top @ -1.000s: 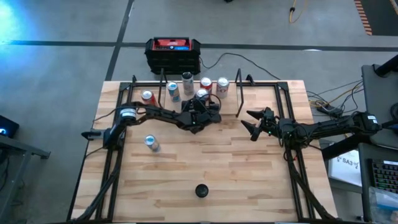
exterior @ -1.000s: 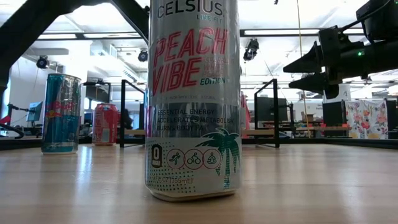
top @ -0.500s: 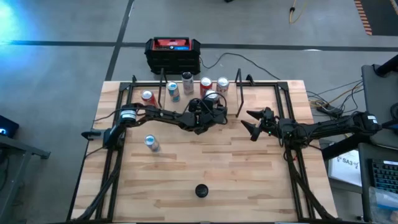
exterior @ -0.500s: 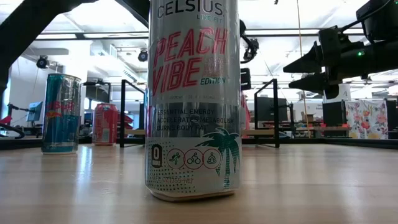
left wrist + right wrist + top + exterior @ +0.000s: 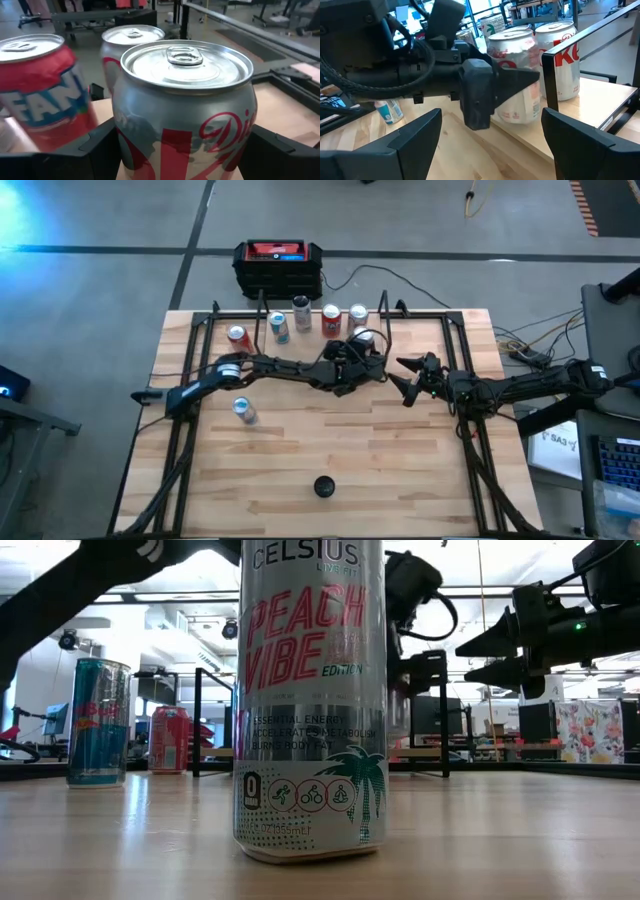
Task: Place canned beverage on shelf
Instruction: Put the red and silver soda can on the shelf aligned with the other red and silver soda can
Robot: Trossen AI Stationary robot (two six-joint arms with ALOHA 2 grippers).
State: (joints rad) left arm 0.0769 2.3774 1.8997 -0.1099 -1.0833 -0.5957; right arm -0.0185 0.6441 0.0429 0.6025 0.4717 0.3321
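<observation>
- since the earlier frames the left gripper (image 5: 362,360) has carried its silver can (image 5: 185,110) rightward, from mid-shelf toward the right end.
- left gripper is closed on the silver can, fingers (image 5: 280,152) against both sides; the can stands upright, at the shelf's (image 5: 555,132) near right edge, and whether it is set down i cannot tell.
- another silver can stands on the shelf just beyond the held can.
- shelf already holds several cans (image 5: 331,317) in a row.
- right gripper (image 5: 408,376) waits just right of the shelf, jaws apart, empty.
- left arm is clearly nearer.
</observation>
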